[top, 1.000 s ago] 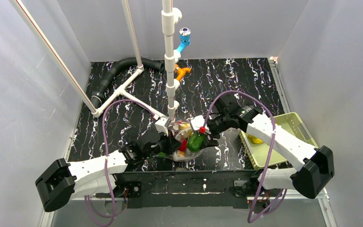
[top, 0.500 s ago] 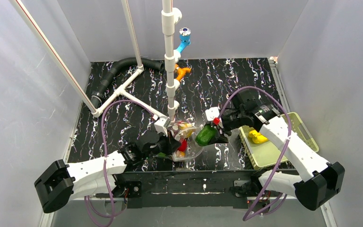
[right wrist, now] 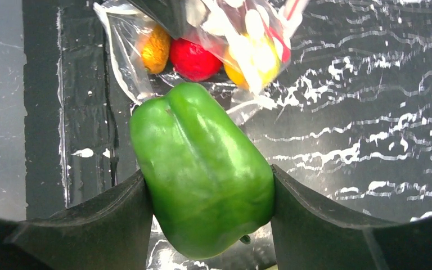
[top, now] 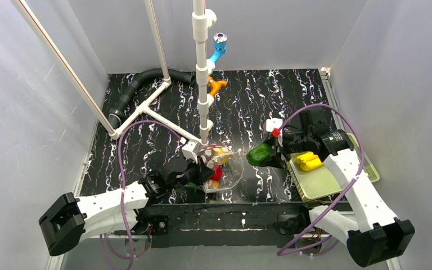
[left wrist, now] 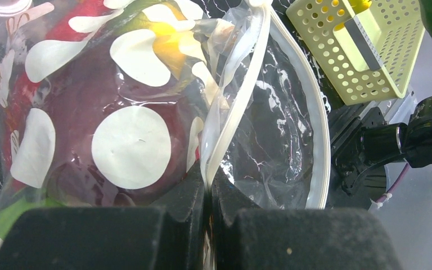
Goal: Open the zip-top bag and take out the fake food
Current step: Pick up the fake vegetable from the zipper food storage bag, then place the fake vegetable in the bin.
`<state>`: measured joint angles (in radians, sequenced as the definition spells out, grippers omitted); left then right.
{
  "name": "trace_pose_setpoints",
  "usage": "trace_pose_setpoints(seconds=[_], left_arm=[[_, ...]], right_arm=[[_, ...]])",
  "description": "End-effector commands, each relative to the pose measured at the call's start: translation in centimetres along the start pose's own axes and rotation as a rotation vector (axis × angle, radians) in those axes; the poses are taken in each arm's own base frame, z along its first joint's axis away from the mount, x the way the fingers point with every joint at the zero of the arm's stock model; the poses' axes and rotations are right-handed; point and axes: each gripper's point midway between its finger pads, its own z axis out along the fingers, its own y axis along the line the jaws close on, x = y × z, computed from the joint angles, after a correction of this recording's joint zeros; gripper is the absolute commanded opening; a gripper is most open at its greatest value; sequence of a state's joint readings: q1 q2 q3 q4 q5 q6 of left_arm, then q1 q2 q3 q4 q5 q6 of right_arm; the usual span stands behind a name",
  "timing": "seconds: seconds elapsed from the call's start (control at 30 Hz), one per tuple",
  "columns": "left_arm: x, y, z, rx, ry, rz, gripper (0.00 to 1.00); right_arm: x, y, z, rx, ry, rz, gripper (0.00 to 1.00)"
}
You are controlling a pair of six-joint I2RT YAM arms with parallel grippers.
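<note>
The clear zip-top bag (top: 222, 166) with whitish dots lies near the table's front middle, its mouth open to the right. My left gripper (left wrist: 208, 191) is shut on the bag's white zip rim (left wrist: 242, 95). Red, yellow and orange fake food pieces (right wrist: 194, 59) are still inside the bag (right wrist: 225, 34). My right gripper (top: 264, 153) is shut on a green pepper (right wrist: 202, 169) and holds it above the table, right of the bag and beside the mesh basket (top: 365, 166). The pepper also shows in the top view (top: 260, 153).
The pale yellow-green basket holds a yellow fruit (top: 308, 161); the basket also shows in the left wrist view (left wrist: 365, 62). A white pipe post (top: 202, 73) stands just behind the bag, with orange (top: 217, 85) and blue (top: 219, 48) fittings and a black hose (top: 140, 84) at the back.
My right gripper has carried the green pepper out of the bag and to the right, up to the basket's left edge. The left gripper keeps its hold on the bag rim.
</note>
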<state>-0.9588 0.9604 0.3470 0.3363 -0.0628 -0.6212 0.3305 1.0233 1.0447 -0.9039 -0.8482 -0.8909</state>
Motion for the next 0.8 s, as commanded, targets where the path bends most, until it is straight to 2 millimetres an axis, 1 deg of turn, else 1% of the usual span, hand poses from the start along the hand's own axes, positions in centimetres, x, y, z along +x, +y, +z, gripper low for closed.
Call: trace_pose_setpoints(seconds=[0.0,0.23,0.4,0.57,0.6,0.77], left_arm=[[-0.1,-0.1,-0.2,0.011,-0.012,0.005,0.00],[-0.2,-0.3,-0.4,0.020,-0.020,0.006,0.00],[-0.2,-0.1,-0.5,0.018,-0.027,0.003,0.00],[-0.3,-0.1,-0.7,0.022,-0.036,-0.002,0.00],[-0.3,-0.1,-0.7,0.022,-0.038,-0.003,0.00],[-0.4,-0.1,-0.9,0.021,-0.043,-0.004,0.00]], right_arm=[[0.0,-1.1,-0.9,0.076,-0.064,0.070,0.12],[1.7,-3.9,-2.9,0.248,-0.106,0.160,0.13],[3.2,-5.0,-3.4,0.310,-0.098,0.227,0.13],[4.2,-6.0,-3.9,0.358,-0.090,0.266,0.13],[4.7,-6.4,-4.4,0.387,-0.086,0.285,0.13],[6.0,-7.3,-5.0,0.432,-0.062,0.333,0.13]])
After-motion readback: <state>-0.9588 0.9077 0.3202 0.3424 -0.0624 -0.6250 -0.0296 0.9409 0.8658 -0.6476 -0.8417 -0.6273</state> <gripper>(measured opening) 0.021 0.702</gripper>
